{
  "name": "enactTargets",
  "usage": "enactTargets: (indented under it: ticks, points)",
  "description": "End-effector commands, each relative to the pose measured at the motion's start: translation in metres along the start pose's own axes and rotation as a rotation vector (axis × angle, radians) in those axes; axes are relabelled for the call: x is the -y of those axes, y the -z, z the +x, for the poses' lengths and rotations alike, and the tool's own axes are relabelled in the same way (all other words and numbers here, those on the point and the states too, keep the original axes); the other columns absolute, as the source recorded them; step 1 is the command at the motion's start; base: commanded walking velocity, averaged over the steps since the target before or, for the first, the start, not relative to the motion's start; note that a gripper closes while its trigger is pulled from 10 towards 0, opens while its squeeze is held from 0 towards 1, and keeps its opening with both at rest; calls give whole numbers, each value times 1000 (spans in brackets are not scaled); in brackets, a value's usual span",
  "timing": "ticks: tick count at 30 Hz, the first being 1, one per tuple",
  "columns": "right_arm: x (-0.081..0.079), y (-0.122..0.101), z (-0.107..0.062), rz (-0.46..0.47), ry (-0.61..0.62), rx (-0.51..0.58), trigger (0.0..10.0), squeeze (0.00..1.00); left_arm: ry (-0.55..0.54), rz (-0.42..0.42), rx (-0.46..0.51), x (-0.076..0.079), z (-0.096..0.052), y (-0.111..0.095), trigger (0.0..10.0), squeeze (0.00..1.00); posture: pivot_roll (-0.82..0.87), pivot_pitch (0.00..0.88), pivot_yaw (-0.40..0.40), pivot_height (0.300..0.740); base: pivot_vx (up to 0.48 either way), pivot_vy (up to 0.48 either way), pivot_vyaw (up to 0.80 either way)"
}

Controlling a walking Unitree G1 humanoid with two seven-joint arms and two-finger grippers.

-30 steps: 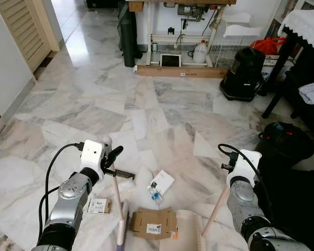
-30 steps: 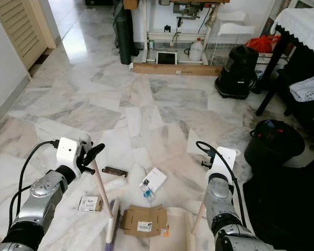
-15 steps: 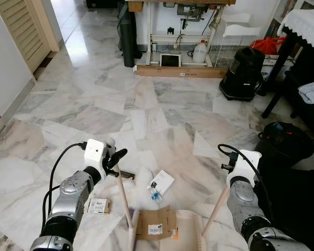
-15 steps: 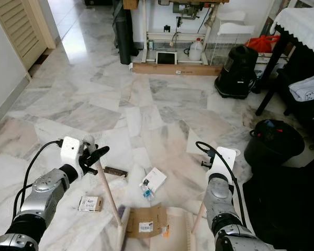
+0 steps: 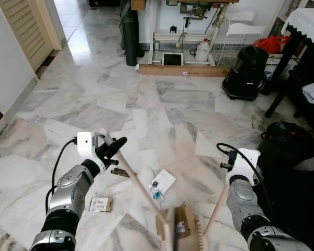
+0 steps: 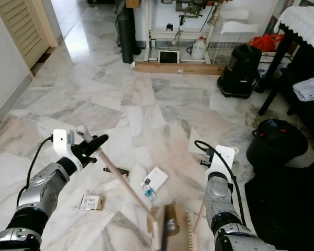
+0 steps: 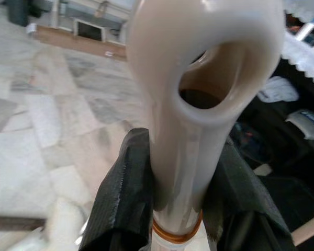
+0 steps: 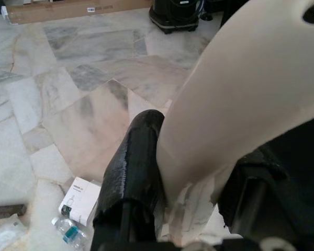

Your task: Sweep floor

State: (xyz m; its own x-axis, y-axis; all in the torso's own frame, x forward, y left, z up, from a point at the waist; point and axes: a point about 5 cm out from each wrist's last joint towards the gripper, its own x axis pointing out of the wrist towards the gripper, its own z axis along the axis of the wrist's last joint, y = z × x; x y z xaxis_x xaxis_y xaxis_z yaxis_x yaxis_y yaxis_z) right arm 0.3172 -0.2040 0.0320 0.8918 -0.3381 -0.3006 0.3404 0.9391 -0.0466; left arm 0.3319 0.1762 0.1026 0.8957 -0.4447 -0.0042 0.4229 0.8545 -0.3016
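Your left gripper (image 7: 172,209) is clamping its jaws on the broom handle (image 5: 138,184), your right gripper (image 8: 183,209) is gripping the dustpan handle (image 5: 215,209) beside the cardboard box (image 5: 179,227).

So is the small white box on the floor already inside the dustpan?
No, the small white box lies on the marble floor, apart from the dustpan, which sits nearer the robot.

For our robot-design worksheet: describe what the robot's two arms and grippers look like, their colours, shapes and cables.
Both arms are jointed silver-grey metal segments, with a boxy white wrist housing and a looping black cable. The left gripper and right gripper each have two long black fingers with a matt, finely textured surface.
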Motion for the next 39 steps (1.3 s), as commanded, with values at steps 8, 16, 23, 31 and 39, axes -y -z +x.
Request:
enactTargets:
  ticks: [8, 16, 23, 31, 39]
  points:
    - [-7, 0, 1, -3, -25, -25, 10000, 0, 57, 23, 45, 9, 5, -18, 10000, 0, 25, 14, -12, 740, 0, 0, 0]
    - [-6, -2, 1, 4, -20, -18, 10000, 0, 129, -16, -19, 19, 6, -9, 10000, 0, 21, 0, 0, 740, 0, 0, 0]
    - [-4, -3, 2, 7, -15, -12, 10000, 0, 189, -30, -80, 28, 8, -1, 10000, 0, 21, 0, 2, 740, 0, 0, 0]
    - [-4, -8, 3, 13, -16, 9, 10000, 0, 196, -43, -73, 32, 9, -2, 10000, 0, 22, 0, 2, 740, 0, 0, 0]
    - [-5, -14, 4, 35, -24, 52, 10000, 0, 122, -8, 139, 34, 11, -41, 10000, 0, 24, 0, 2, 740, 0, 0, 0]
